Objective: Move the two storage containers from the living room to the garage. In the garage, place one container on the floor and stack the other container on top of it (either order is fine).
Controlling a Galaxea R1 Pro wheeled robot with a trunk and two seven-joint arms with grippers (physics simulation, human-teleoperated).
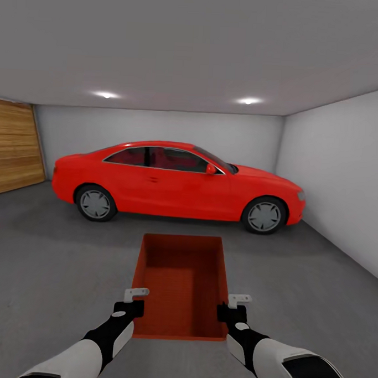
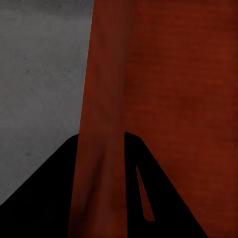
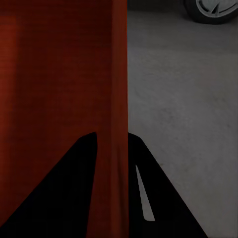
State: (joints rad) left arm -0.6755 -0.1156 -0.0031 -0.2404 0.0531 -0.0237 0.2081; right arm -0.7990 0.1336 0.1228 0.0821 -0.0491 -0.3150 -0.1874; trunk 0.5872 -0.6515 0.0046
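At the far left stood a wooden-plank garage door, and the pale grey back wall ran rightward from it behind a glossy red car parked side-on under two round ceiling lights.

Nearer the robot, the left end effector was clamped on the left long wall of a plain red-orange, lidless rectangular storage container. In the left wrist view that thin wall ran between the two dark fingers, one outside and one inside the box, so the grip looked like a pinch on the rim.

The container sat in the middle of the head view, its open top facing up and its long axis pointing toward the car, over the dark grey mottled concrete floor. I could not tell whether its base touched the floor or hung just above it.

To the right, the right end effector pinched the opposite long wall in the same way; the right wrist view showed the wall between its fingers, with a car wheel beyond. Gripping both sides at matching points likely kept the box level and stopped it twisting while carried or lowered.

With only this box in sight, the likely step was setting it down as the base of the stack.
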